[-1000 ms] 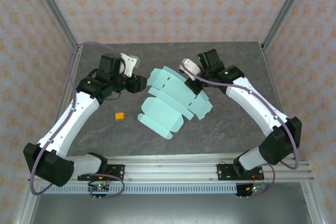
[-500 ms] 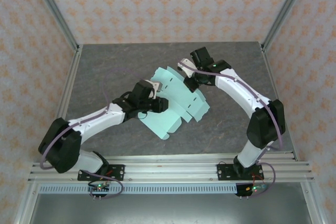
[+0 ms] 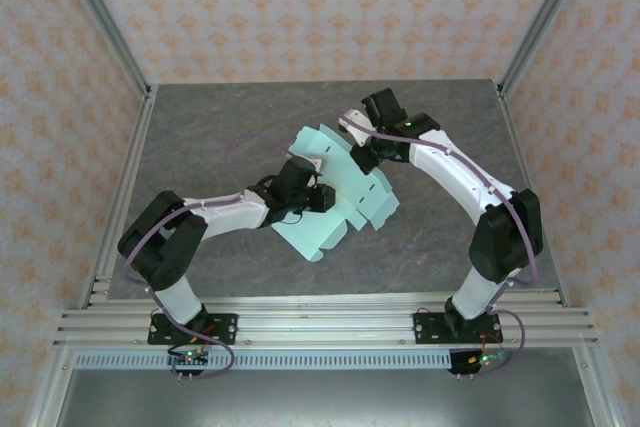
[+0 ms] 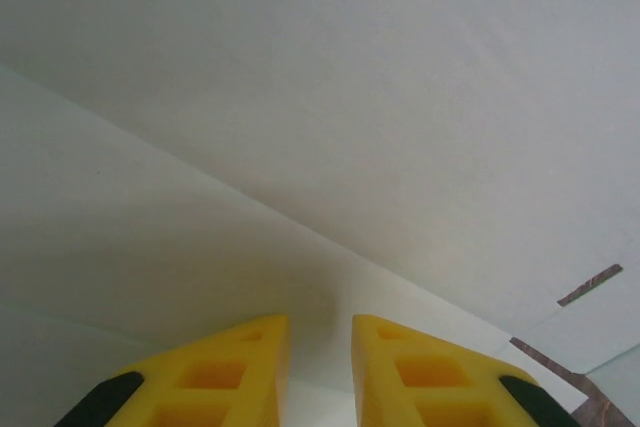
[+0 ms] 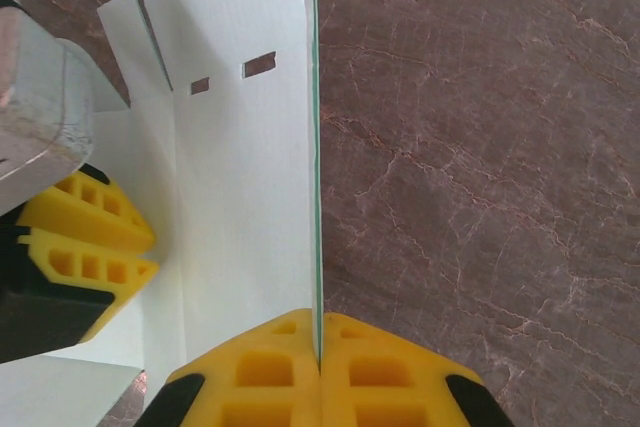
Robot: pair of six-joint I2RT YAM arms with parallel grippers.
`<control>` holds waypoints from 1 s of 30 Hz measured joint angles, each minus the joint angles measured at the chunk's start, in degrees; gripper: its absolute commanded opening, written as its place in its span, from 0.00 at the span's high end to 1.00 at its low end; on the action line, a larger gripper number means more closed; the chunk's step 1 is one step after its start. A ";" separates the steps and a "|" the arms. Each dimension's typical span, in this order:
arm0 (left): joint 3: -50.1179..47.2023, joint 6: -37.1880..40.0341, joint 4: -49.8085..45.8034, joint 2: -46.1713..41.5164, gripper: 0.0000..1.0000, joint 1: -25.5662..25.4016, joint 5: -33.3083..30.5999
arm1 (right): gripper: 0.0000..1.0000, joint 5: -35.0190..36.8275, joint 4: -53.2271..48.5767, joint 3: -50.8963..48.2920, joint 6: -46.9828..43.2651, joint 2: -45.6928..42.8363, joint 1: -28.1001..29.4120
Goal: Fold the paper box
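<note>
Mid-worktop point(image 3: 200, 137), toward far edge: paper box point(image 3: 350, 209) as flat die-cut sheet, one panel lifted on its right side.
- Right gripper point(image 5: 318, 332) pinching raised panel's thin edge, fingers pressed together on card.
- Left gripper point(image 4: 320, 332) low over sheet's centre; fingers almost together with slim gap, grip on card cannot tell.
- Card likely light, floppy, easily creased, prone to sliding; best taken at flap edges beside score lines, base panel pinned down.
- Score lines under left gripper hidden; slots only partly visible.

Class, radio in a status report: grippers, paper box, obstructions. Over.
Right gripper shut on the paper box at its raised edge. Left gripper slightly open, tips at its panel. No obstruction seen.
</note>
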 measured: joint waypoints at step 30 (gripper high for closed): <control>3.78 -1.88 10.05 11.61 0.87 0.00 0.44 | 1.00 6.29 1.97 -0.66 2.54 7.30 -0.04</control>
